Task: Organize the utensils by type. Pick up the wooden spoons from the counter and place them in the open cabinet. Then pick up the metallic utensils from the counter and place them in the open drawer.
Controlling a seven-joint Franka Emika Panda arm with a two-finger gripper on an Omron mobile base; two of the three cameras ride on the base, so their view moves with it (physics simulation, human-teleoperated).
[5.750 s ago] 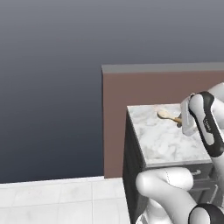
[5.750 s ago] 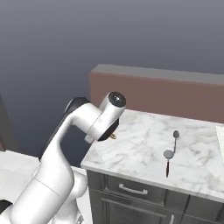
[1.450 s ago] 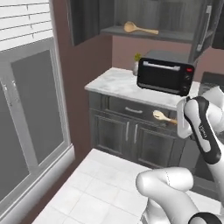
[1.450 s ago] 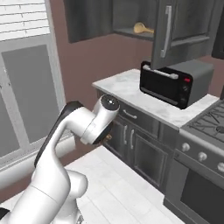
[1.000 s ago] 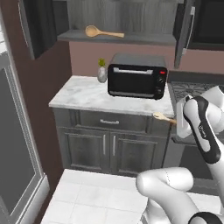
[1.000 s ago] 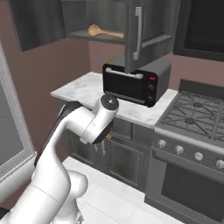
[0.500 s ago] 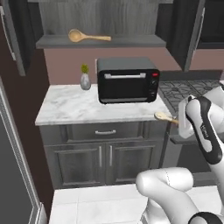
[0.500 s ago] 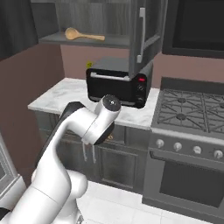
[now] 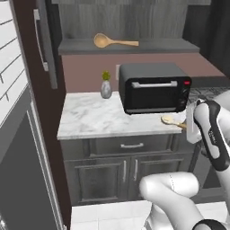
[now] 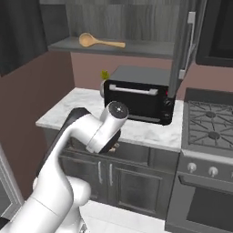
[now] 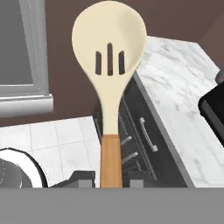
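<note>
Nearest, in the hand view, the gripper clasps the orange-brown handle of a small slotted wooden spoon, its pale head pointing straight out past the dark fingertips. The spoon is carried off the counter, likely so it can go up to join its mate (a grip low on the handle leaves the head free to reach in first). In the left base view the same spoon juts from the hand beside the white arm, just past the counter's front right corner.

Beyond it lies the white marble counter with grey veins, on dark grey base cabinets. A black toaster oven stands on it, with a small vase holding a green sprig near the brown wall. A gas stove adjoins the counter.

Farthest and highest, the open cabinet holds the large wooden spoon flat on its grey shelf, door swung aside.
</note>
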